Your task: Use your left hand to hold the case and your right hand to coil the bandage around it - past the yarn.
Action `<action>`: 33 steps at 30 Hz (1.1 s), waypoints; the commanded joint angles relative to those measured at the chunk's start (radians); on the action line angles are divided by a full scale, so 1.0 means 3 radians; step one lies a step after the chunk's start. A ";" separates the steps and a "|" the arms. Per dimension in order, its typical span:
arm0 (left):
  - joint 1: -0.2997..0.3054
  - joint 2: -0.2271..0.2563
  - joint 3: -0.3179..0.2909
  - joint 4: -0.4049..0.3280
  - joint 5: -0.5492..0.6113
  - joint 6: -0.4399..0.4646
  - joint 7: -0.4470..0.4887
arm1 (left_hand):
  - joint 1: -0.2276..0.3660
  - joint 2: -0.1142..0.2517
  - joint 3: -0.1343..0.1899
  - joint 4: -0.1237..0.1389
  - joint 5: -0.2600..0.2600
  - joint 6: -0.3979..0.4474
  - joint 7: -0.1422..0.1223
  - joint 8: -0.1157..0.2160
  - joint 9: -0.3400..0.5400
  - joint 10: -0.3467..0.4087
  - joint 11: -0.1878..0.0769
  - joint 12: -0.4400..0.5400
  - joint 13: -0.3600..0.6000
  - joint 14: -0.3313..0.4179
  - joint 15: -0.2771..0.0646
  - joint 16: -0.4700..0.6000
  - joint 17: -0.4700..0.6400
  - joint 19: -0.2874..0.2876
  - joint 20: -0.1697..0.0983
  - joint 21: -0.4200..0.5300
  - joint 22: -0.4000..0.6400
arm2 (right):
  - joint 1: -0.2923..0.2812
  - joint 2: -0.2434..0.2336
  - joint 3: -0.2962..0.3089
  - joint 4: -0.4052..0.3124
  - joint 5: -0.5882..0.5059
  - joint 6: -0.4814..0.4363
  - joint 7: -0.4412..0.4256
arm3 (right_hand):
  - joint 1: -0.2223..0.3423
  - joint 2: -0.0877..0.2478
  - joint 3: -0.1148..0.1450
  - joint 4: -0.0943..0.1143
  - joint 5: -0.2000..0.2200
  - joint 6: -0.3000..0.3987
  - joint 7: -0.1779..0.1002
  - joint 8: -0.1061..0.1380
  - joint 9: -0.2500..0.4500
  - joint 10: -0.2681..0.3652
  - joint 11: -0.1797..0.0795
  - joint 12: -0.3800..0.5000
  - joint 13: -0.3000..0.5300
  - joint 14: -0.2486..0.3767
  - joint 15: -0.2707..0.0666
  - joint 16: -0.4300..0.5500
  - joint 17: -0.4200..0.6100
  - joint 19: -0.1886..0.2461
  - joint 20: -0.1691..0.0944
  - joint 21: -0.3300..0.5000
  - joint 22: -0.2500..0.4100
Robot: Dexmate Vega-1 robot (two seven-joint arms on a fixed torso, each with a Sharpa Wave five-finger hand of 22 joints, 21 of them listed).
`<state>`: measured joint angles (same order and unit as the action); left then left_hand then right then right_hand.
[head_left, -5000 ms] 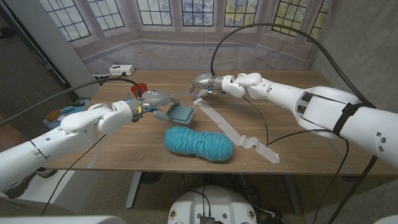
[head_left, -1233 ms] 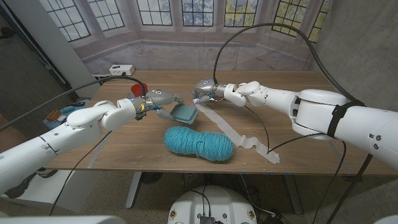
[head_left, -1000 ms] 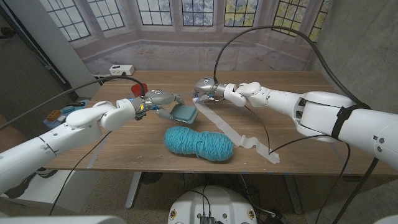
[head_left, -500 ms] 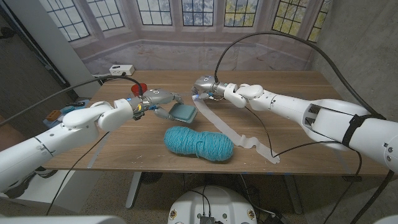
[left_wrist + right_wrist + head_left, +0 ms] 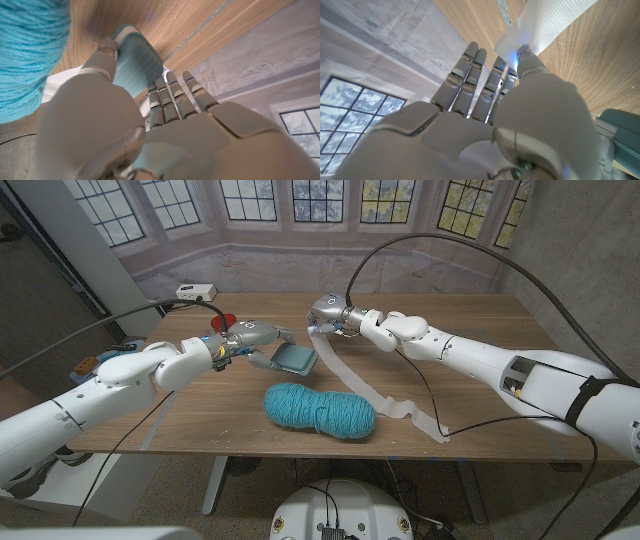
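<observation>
A teal case (image 5: 296, 360) sits tilted in my left hand (image 5: 256, 340), held between the thumb and fingers just beyond the yarn; the left wrist view shows the case (image 5: 135, 58) under my left hand (image 5: 130, 130). The blue yarn skein (image 5: 320, 410) lies on the table in front of it, also seen in the left wrist view (image 5: 26, 47). My right hand (image 5: 331, 314), just right of the case, pinches one end of the white bandage (image 5: 362, 387), which trails across the table to the front right. In the right wrist view the bandage (image 5: 546, 24) runs from my right hand (image 5: 495, 117).
A red object (image 5: 225, 320) stands behind my left hand. A white power box (image 5: 195, 291) sits at the table's far left corner. Black cables (image 5: 425, 385) loop over the right half of the table (image 5: 480, 395).
My right hand has lifted a little and shifted slightly left and away, closing on the bandage end; its arm has swung out. My left hand still holds the case in the same spot.
</observation>
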<state>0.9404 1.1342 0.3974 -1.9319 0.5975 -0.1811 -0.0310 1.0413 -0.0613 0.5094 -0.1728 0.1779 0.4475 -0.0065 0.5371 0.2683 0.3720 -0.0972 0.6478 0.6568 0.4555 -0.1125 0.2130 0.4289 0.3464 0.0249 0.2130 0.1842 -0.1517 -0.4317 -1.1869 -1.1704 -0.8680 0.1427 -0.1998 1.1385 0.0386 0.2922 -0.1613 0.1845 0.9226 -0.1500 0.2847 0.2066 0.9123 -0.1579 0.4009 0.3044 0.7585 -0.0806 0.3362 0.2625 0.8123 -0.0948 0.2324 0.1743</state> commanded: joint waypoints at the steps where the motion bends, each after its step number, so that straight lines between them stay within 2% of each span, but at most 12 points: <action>1: -0.0010 -0.0004 -0.0014 0.0034 0.0010 -0.0057 0.0046 | -0.0051 0.0109 0.0092 0.0058 0.0029 0.0269 -0.0184 0.1009 0.0012 0.0281 -0.0259 0.0027 0.0049 0.0040 0.0001 0.0001 0.0016 -0.0009 0.0005 0.0003 0.0011 | -0.0186 -0.0109 0.0226 -0.0526 -0.0204 -0.0305 0.0274 | 0.0029 0.0015 -0.0012 0.0006 0.0004 0.0045 0.0009 0.0024 0.0016 0.0034 -0.0008 0.0028 0.0003 0.0045 -0.0523 0.0000 0.0017 0.0024 -0.0272 0.0014 0.0020; 8: -0.0013 -0.0035 -0.0020 0.0053 0.0010 -0.0049 0.0083 | -0.0048 0.0109 0.0091 0.0056 0.0029 0.0262 -0.0201 0.1018 0.0006 0.0280 -0.0251 0.0025 0.0050 0.0041 0.0002 0.0001 0.0019 -0.0013 0.0006 0.0002 0.0011 | -0.0274 -0.0090 0.0321 -0.0743 -0.0276 -0.0501 0.0428 | 0.0040 0.0007 -0.0020 0.0001 0.0003 0.0035 0.0015 0.0015 0.0017 0.0016 -0.0010 0.0017 0.0005 0.0056 -0.0525 -0.0011 0.0018 0.0032 -0.0271 0.0014 0.0020; 12: -0.0021 -0.0060 -0.0018 0.0058 0.0018 -0.0031 0.0104 | -0.0054 0.0111 0.0090 0.0060 0.0028 0.0259 -0.0197 0.1024 0.0002 0.0284 -0.0261 0.0023 0.0048 0.0039 0.0002 0.0000 0.0022 -0.0014 0.0005 0.0002 0.0011 | -0.0311 -0.0071 0.0349 -0.0846 -0.0332 -0.0613 0.0524 | 0.0040 0.0006 -0.0025 0.0004 0.0002 0.0029 0.0023 0.0010 0.0018 0.0027 0.0019 0.0016 0.0001 0.0069 -0.0522 -0.0012 0.0022 0.0031 -0.0271 0.0012 0.0020; 28: 0.0002 -0.0196 -0.0048 0.0088 -0.0002 0.0170 0.0293 | -0.0053 0.0115 0.0091 0.0058 0.0030 0.0250 -0.0190 0.1049 -0.0008 0.0280 -0.0254 0.0020 0.0055 0.0039 0.0001 -0.0003 0.0026 -0.0021 -0.0002 0.0000 0.0011 | -0.0413 -0.0025 0.0455 -0.1145 -0.0456 -0.0933 0.0778 | 0.0037 0.0003 -0.0043 0.0011 0.0003 0.0017 0.0034 -0.0003 0.0020 0.0012 0.0026 -0.0002 -0.0005 0.0075 -0.0523 -0.0029 0.0028 0.0038 -0.0267 0.0010 0.0021; 33: -0.0007 -0.0230 -0.0035 0.0103 -0.0015 0.0206 0.0342 | -0.0044 0.0116 0.0090 0.0053 0.0030 0.0251 -0.0189 0.1057 -0.0012 0.0280 -0.0255 0.0018 0.0055 0.0042 0.0002 0.0000 0.0029 -0.0022 0.0001 0.0001 0.0011 | -0.0435 -0.0029 0.0479 -0.1192 -0.0481 -0.0977 0.0779 | 0.0042 0.0012 -0.0046 0.0013 0.0005 0.0034 0.0032 0.0001 0.0021 0.0042 0.0029 0.0009 0.0001 0.0095 -0.0524 -0.0023 0.0038 0.0043 -0.0262 0.0010 0.0022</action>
<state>0.9373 1.0881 0.3866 -1.9089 0.6006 -0.1494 0.0389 1.0412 -0.0613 0.5118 -0.1752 0.1809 0.4475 -0.0065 0.5422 0.2608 0.3721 -0.0972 0.6487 0.6615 0.4555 -0.1126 0.2130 0.4337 0.3464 0.0250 0.2130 0.1842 -0.2636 -0.4441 -1.0620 -1.4784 -0.9895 -0.0996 0.0021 1.1412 0.0412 0.2785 -0.1585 0.1845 0.9251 -0.1429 0.2846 0.2116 0.9193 -0.1505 0.4008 0.3010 0.7749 -0.0823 0.3322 0.2695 0.8121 -0.0947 0.2324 0.1795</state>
